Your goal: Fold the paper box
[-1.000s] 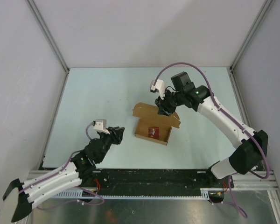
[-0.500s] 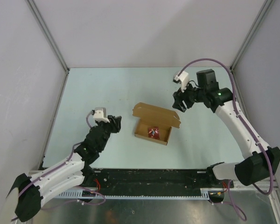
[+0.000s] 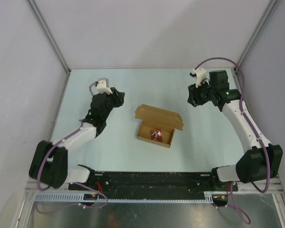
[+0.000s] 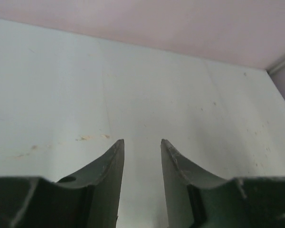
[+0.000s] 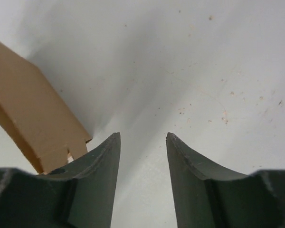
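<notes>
The paper box (image 3: 159, 117) sits near the middle of the pale table (image 3: 109, 142). Its walls stand and its lid leans open toward the far side, and a small red packet (image 3: 155, 134) lies inside. The left gripper (image 3: 117, 97) hovers to the box's left, well apart from it, its fingers (image 4: 111, 166) parted with only bare table between them. The right gripper (image 3: 193, 99) hangs off the box's far right corner, not touching it, jaws apart and holding nothing. Its wrist view shows brown cardboard just left of the fingers.
</notes>
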